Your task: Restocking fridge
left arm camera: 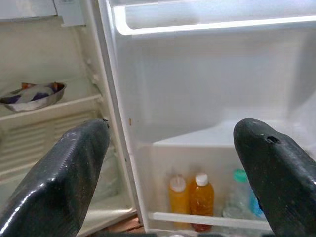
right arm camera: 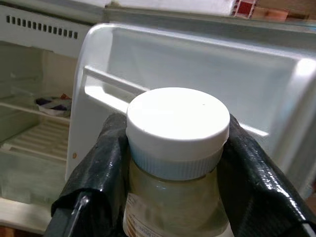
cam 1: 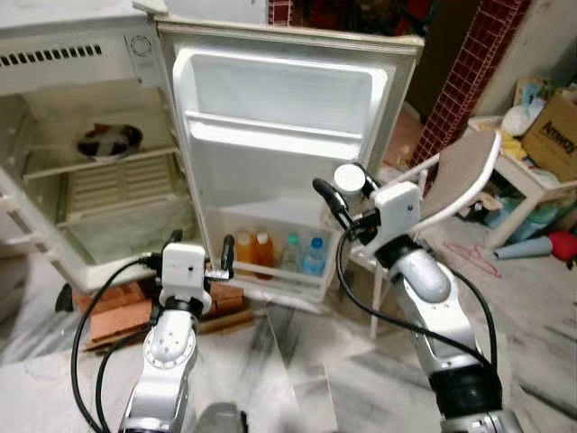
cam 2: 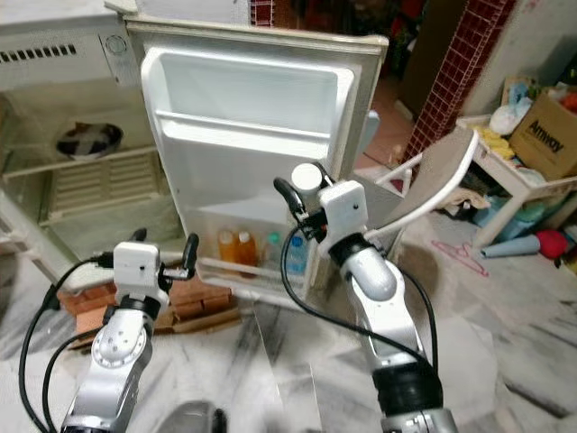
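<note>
The small fridge stands open, its white door swung wide towards me. On the door's bottom shelf stand two orange juice bottles and two water bottles. My right gripper is shut on a jar with a white lid, holding it upright in front of the door's middle, above the bottom shelf. My left gripper hangs open and empty, low by the door's lower left corner, its fingers framing the juice bottles.
Inside the fridge a metal bowl sits on a shelf. The fridge rests on bricks. A white chair stands just right of the door. A cluttered table with a cardboard box is further right.
</note>
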Robot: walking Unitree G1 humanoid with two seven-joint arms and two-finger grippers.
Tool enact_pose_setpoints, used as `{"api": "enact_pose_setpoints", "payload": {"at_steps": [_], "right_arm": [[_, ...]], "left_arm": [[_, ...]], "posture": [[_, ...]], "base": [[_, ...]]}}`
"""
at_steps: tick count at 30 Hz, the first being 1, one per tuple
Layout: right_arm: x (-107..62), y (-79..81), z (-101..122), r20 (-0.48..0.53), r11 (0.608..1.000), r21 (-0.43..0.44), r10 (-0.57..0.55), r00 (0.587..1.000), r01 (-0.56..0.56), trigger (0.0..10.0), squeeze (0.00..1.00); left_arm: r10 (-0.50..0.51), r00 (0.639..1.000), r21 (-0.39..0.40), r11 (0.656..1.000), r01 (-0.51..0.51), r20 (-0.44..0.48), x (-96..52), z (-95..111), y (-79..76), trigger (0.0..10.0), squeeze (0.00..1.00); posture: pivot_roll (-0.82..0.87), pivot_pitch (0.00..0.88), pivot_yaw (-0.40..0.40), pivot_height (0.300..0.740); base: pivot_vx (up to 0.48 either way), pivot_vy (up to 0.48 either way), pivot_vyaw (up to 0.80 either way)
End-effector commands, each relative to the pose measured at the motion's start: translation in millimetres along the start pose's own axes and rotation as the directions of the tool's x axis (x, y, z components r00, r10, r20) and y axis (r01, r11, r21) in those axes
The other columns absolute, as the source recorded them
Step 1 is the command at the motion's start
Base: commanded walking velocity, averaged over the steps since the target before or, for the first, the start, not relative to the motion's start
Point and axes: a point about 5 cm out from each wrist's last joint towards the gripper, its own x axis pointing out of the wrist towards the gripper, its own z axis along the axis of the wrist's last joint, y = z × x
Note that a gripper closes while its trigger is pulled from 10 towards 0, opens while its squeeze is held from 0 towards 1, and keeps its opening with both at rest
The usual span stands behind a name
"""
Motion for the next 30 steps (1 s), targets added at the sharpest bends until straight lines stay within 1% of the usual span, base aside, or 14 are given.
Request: {"api": "enact_pose_setpoints", "payload": {"at_steps": [1,6,14,19,21,22,23,25,26,27,28,30], "right_arm": [[4.5,3.5,9.8,0.048,1.000,-0.007,0.018,0.999,-0.017,10.0,0.00],[4.6,3.1,9.9,0.050,1.000,-0.007,0.016,0.999,-0.015,10.0,0.00],[5.8,3.4,11.3,0.054,1.000,0.015,0.014,0.998,-0.015,10.0,0.00],[19.7,7.8,22.9,0.101,0.997,0.026,0.073,0.992,-0.076,10.0,0.00],[28.8,8.7,30.0,0.129,0.995,0.019,0.091,0.988,-0.094,10.0,0.00],[36.2,8.6,35.3,0.149,0.995,0.009,0.100,0.984,-0.103,10.0,0.00],[49.4,6.7,45.5,0.183,0.994,-0.007,0.106,0.977,-0.106,10.0,0.00],[56.9,4.9,51.4,0.201,0.995,-0.015,0.102,0.974,-0.101,10.0,0.00],[56.9,4.9,51.4,0.201,0.995,-0.015,0.102,0.974,-0.101,10.0,0.00],[66.7,1.8,59.7,0.228,0.995,-0.034,0.099,0.969,-0.093,10.0,0.00],[72.8,-0.6,65.1,0.245,0.996,-0.045,0.091,0.965,-0.083,10.0,0.00],[78.6,-3.1,70.5,0.260,0.996,-0.054,0.084,0.962,-0.073,10.0,0.00]], "left_arm": [[0.016,1.000,-0.001,1.000,-0.016,0.004,1.8,1.9,4.3,10.0,0.00],[0.014,1.000,-0.006,1.000,-0.014,0.008,1.8,2.5,3.8,10.0,0.00],[0.012,1.000,0.003,1.000,-0.012,-0.004,1.1,0.6,2.7,10.0,0.00],[0.012,1.000,0.012,1.000,-0.012,-0.012,1.4,-0.1,2.0,10.0,0.00],[0.010,1.000,0.015,1.000,-0.009,-0.014,0.9,-0.1,0.8,10.0,0.00],[0.009,1.000,0.017,1.000,-0.009,-0.014,0.6,-0.1,0.6,10.0,0.00],[0.011,1.000,0.021,1.000,-0.011,-0.016,-0.1,0.1,0.8,10.0,0.00],[0.014,1.000,0.024,1.000,-0.014,-0.017,-0.7,-0.1,1.4,10.0,0.00],[0.014,1.000,0.024,1.000,-0.014,-0.017,-0.7,-0.1,1.4,10.0,0.00],[0.021,1.000,0.026,0.999,-0.021,-0.020,-1.8,-0.3,2.6,10.0,0.00],[0.024,0.999,0.027,0.999,-0.024,-0.021,-2.7,-0.3,3.0,10.0,0.00],[0.027,0.999,0.028,0.999,-0.026,-0.021,-3.6,-0.2,3.4,10.0,0.00]], "posture": [[0.05,0.005,-0.054,0.740],[0.05,0.005,-0.053,0.740],[0.05,0.005,-0.053,0.740],[0.05,0.018,-0.051,0.740],[0.06,0.025,-0.053,0.740],[0.06,0.026,-0.053,0.740],[0.07,0.031,-0.058,0.740],[0.07,0.031,-0.058,0.740],[0.07,0.031,-0.058,0.740],[0.08,0.036,-0.064,0.740],[0.09,0.042,-0.069,0.740],[0.09,0.042,-0.069,0.740]], "base": [[0.360,0.319,0.00],[0.246,0.341,0.00],[0.000,0.000,0.00],[0.000,0.000,0.00],[0.000,0.000,0.00],[0.000,0.000,0.00],[0.000,0.000,0.00],[0.000,0.000,0.00],[0.000,0.000,0.00],[0.000,0.000,0.00],[0.000,0.000,0.00],[0.000,0.000,0.00]]}}
